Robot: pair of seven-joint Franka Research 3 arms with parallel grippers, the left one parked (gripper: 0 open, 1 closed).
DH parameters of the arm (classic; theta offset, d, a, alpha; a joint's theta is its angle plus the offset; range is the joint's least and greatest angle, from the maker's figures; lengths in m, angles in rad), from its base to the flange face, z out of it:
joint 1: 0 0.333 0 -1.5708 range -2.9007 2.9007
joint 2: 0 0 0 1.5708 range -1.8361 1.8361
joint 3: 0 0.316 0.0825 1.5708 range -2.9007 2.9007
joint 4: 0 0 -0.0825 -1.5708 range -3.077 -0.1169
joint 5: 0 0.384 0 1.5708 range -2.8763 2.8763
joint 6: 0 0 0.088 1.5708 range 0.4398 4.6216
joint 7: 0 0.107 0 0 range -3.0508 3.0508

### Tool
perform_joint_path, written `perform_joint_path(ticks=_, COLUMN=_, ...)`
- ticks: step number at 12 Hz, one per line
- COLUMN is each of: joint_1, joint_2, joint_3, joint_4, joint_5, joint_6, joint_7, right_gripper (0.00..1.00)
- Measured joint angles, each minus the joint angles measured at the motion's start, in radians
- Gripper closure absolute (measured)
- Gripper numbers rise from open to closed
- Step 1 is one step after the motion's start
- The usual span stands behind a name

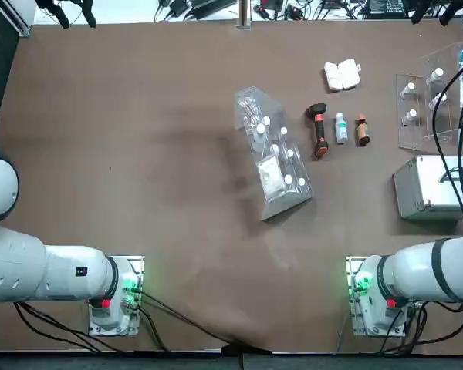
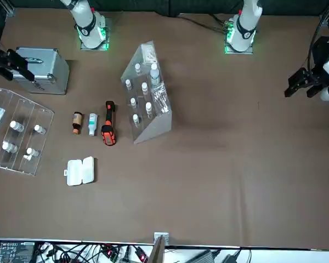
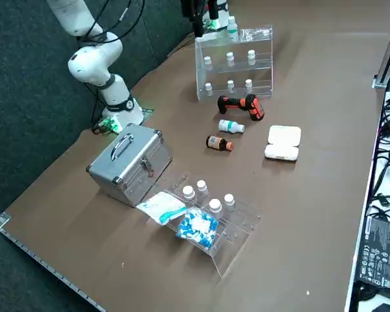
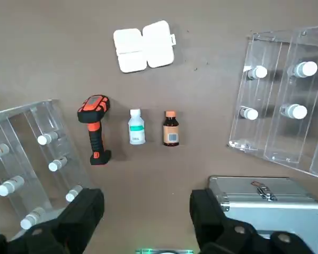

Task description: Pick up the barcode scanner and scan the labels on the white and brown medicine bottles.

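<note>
Above the brown table (image 1: 193, 200), the right end effector (image 4: 146, 225) gapes, released (scanner (image 4: 95, 127) orange-banded, gun-shaped).

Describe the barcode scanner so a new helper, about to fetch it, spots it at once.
Find the silver metal case, then the two small bottles lying near it, one white, one brown. The barcode scanner lies beside the white one, on the side away from the brown. Only it is gun-shaped, black with red-orange bands.
</note>
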Motion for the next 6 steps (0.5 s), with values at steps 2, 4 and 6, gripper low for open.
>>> perform_joint_path(ticks=2, joint_1=0.008, joint_2=-0.036, joint_3=0.006, joint_4=-0.052, joint_5=-0.025, joint_6=0.021, joint_7=0.0, right_gripper=0.0)
perform_joint_path(ticks=4, joint_1=0.022, joint_2=-0.052, joint_3=0.012, joint_4=-0.084, joint_5=-0.041, joint_6=0.035, joint_7=0.0, right_gripper=0.0)
perform_joint_path(ticks=6, joint_1=0.031, joint_2=-0.054, joint_3=0.015, joint_4=-0.096, joint_5=-0.045, joint_6=0.044, joint_7=0.0, right_gripper=0.0)
